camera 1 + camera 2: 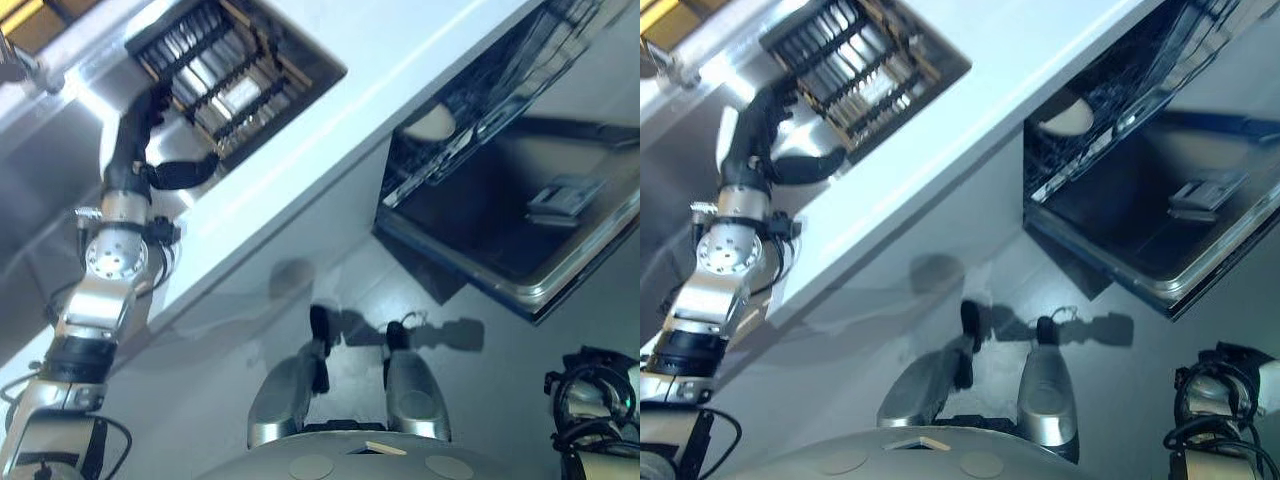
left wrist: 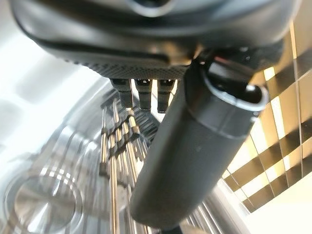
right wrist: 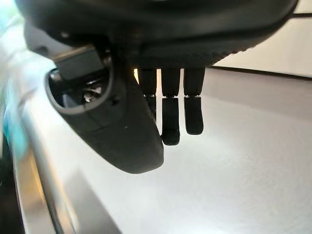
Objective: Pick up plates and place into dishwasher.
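Note:
A dark dish rack (image 1: 235, 65) sits in the steel sink at the upper left, with no plates standing in its slots. My left hand (image 1: 140, 135) reaches up to the rack's near edge; its fingers are straight and the thumb (image 2: 195, 146) sticks out, holding nothing, with the rack's wires (image 2: 114, 161) just past the fingertips. At the upper right the dishwasher (image 1: 500, 215) stands open, and one pale plate (image 1: 431, 122) lies in its rack. My right hand (image 3: 161, 29) hangs low at the right (image 1: 592, 395), fingers (image 3: 170, 119) straight and empty.
A white counter (image 1: 400, 60) runs diagonally between the sink (image 1: 40, 190) and the dishwasher. The lowered dishwasher door (image 1: 540, 260) juts out over the grey floor (image 1: 480, 400) on the right.

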Robot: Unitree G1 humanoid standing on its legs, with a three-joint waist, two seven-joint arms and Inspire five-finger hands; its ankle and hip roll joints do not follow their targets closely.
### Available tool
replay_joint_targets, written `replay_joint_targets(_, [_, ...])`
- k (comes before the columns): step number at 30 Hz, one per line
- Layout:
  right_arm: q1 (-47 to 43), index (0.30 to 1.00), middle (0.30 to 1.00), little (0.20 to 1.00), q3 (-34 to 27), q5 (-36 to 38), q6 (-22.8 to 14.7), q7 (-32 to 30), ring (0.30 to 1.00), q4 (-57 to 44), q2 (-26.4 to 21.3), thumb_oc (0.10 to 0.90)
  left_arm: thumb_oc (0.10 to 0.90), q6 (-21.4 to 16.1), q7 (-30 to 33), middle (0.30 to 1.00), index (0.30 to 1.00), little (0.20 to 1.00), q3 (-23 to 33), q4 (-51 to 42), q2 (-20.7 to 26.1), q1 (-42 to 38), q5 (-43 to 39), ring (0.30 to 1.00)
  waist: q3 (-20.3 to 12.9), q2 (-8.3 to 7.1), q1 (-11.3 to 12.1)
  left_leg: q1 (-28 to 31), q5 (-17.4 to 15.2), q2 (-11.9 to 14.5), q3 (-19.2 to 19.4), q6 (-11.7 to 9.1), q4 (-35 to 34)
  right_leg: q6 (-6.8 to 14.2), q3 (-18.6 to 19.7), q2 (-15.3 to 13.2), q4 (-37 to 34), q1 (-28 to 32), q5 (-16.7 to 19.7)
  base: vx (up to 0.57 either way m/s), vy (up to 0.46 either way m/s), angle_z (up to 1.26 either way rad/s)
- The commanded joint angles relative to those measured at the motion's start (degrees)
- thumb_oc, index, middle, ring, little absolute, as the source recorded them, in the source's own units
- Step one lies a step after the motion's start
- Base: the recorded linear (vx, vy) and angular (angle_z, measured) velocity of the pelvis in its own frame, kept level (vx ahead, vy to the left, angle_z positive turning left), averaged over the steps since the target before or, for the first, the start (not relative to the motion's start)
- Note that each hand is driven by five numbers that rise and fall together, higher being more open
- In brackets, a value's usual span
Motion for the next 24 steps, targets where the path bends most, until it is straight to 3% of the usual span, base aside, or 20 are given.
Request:
replay_joint_targets(1, [-1.7,0.300,0.300,0.200,2.7,-7.7,2.5,-0.2,0.300,0.9,-7.6,0.100,0.800,-3.3,3.5,0.900,0.900,0.900,0.8,-1.2,0.6,-2.8,0.0,0.900,0.3,0.22,0.7,-5.5,-10.8,-1.5,1.3,0.1,15.4,-3.7,-3.3,-0.5,9.1,-3.4,-2.8,-0.10,-0.129,0.28])
replay_joint_targets(5, [-5.2,0.300,0.300,0.200,7.5,-10.4,3.6,6.5,0.300,4.0,-10.2,0.100,0.800,-1.8,3.6,0.900,0.900,0.900,0.6,-1.1,2.6,-6.3,-1.0,0.900,1.6,0.68,1.8,-9.8,-12.1,-2.1,0.8,0.3,20.8,-5.4,-4.2,-1.7,15.9,-6.9,-6.2,-0.07,-0.146,0.27])
replay_joint_targets(9, [-9.5,0.300,0.300,0.200,10.4,-8.6,2.1,5.1,0.300,1.5,-11.9,0.100,0.800,-1.7,2.5,0.900,0.900,0.900,-0.2,-0.1,4.3,-8.0,-1.8,0.900,2.3,1.75,3.0,-12.0,-11.2,-3.0,-0.5,0.0,21.9,-6.3,-4.6,-1.2,18.6,-8.6,-7.0,0.00,-0.114,0.19])
replay_joint_targets(12, [-12.7,0.300,0.300,0.200,11.2,-9.5,0.3,-0.1,0.300,-6.6,-13.1,0.100,0.800,-2.1,3.8,0.900,0.900,0.900,-0.7,0.4,4.2,-7.9,-2.3,0.900,2.8,2.73,2.7,-11.5,-10.0,-3.3,-1.2,-0.6,20.4,-6.2,-4.0,-0.9,18.0,-8.5,-6.7,0.02,0.033,-0.02])
replay_joint_targets(14, [-14.6,0.300,0.300,0.200,11.8,-13.4,1.2,-2.2,0.300,-15.6,-13.7,0.100,0.800,-2.3,4.7,0.900,0.900,0.900,-0.3,0.2,3.2,-6.8,-1.8,0.900,3.0,3.16,2.3,-10.8,-9.2,-3.5,-1.5,-0.9,19.0,-6.0,-3.6,-0.5,16.8,-8.2,-6.1,0.03,0.077,-0.12])
replay_joint_targets(20, [-21.2,0.300,0.300,0.200,12.9,-23.3,-2.8,-1.5,0.300,-31.1,-16.2,0.100,0.800,-1.5,6.2,0.900,0.900,0.900,0.3,0.3,1.1,-5.4,-1.0,0.900,2.4,3.50,1.8,-9.2,-7.0,-3.2,-1.6,-1.6,15.6,-5.5,-2.6,1.1,12.9,-7.7,-4.4,0.03,0.102,-0.21])
replay_joint_targets(24, [-25.6,0.300,0.300,0.200,15.3,-25.4,-6.7,2.1,0.300,-35.6,-17.6,0.100,0.800,-0.5,5.7,0.900,0.900,0.900,0.1,0.7,0.9,-5.6,-1.4,0.900,1.4,2.50,2.2,-7.6,-7.0,-2.9,-1.6,-1.8,14.7,-5.1,-2.7,1.6,10.8,-6.2,-3.7,0.06,0.063,-0.31])
